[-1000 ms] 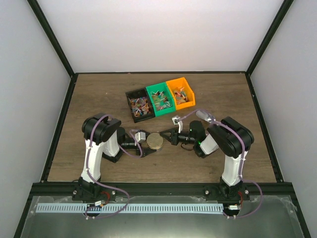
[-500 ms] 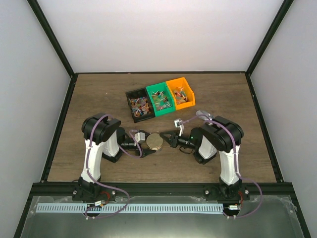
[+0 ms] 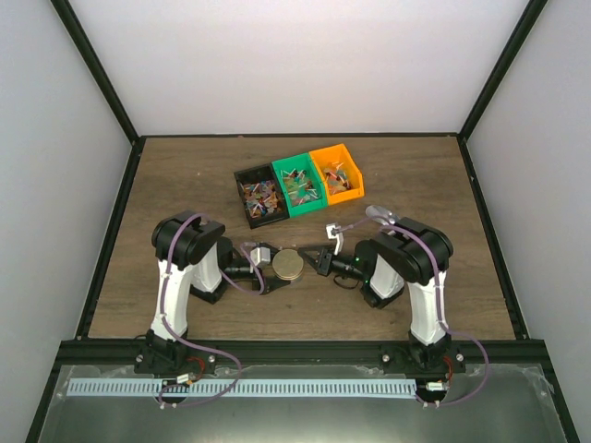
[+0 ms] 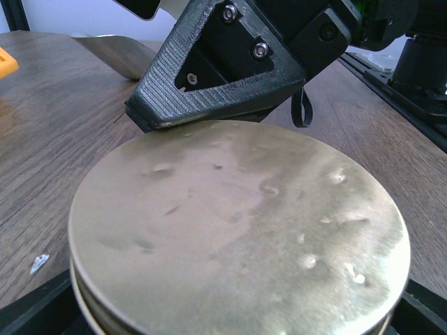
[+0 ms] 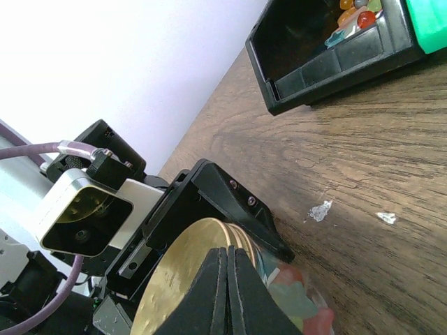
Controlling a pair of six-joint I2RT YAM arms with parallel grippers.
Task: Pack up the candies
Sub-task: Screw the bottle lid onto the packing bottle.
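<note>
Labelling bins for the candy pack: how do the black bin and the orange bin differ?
Colour: the black bin is black and the orange bin is orange. Place: the black bin is at the left end of the row and the orange bin at the right end, with the green bin between them. The row is skewed, so the black bin sits nearer and the orange bin farther back. Both are open-topped and hold mixed wrapped candies.
</note>
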